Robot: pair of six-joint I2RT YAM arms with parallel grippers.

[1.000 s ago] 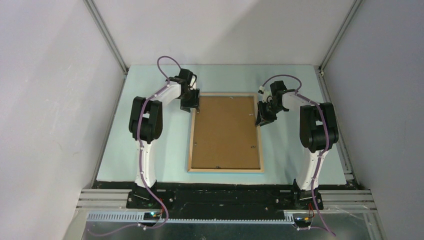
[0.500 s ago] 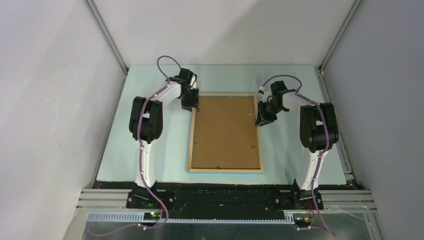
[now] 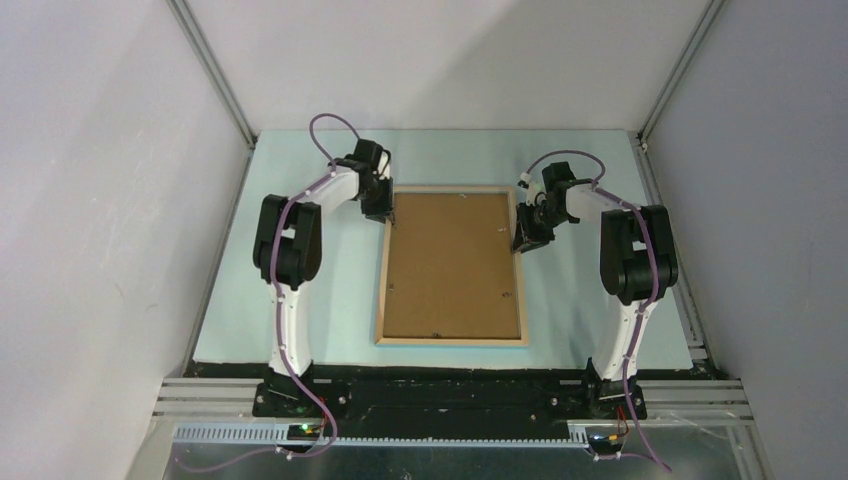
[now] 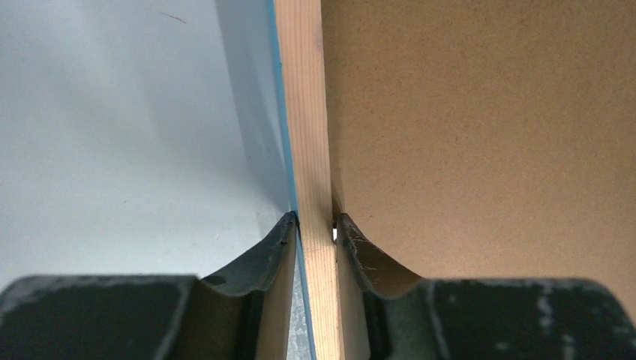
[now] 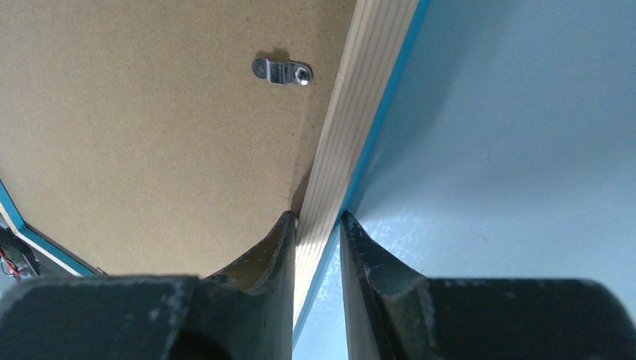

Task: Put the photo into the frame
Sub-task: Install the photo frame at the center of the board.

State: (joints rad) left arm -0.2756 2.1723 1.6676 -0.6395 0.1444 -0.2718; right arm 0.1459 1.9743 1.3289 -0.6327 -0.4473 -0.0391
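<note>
the frame (image 3: 452,341) lies back up on the pale blue table (image 3: 450,155).

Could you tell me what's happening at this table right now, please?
Two robot arms are working on a picture frame that lies face down on the pale blue table, with its brown backing board showing. The left claw pinches the frame's left rail near the far end, and the right claw pinches the right rail opposite. No photo is in view; whether it already sits under the board cannot be told.
</note>
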